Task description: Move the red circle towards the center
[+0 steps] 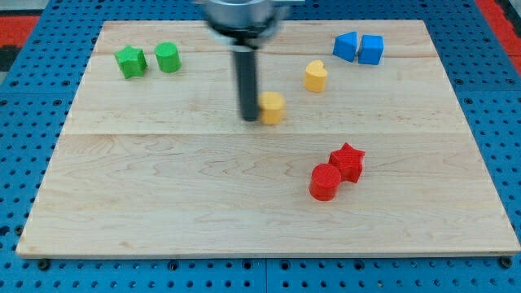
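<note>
Red circle (325, 181): nearest the board's bottom edge, right of centre, touching the red star (348, 161) just above-right.
Board (163, 203): pale wood on blue pegboard.
My tip (248, 119): a bare rod, clamped on nothing, touching the yellow block's (272, 107) left side near centre.
Yellow heart (316, 76): nearer the top edge.
Blue blocks (359, 48): two, top right corner.
Green star (130, 61), green block (168, 57): top left corner.
</note>
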`<act>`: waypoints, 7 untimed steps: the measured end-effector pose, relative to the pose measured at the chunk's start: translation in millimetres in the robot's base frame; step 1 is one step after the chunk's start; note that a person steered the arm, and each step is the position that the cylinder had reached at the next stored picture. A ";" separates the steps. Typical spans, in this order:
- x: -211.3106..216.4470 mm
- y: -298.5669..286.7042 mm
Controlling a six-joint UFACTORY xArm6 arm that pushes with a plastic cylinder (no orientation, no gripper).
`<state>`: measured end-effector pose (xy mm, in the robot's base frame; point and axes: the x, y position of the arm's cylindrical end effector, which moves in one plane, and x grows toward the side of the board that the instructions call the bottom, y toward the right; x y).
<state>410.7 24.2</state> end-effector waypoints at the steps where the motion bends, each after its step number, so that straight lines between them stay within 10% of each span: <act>1: 5.5 21.5; 5: 208.0 74.3; 7: 168.7 119.6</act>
<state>579.5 143.8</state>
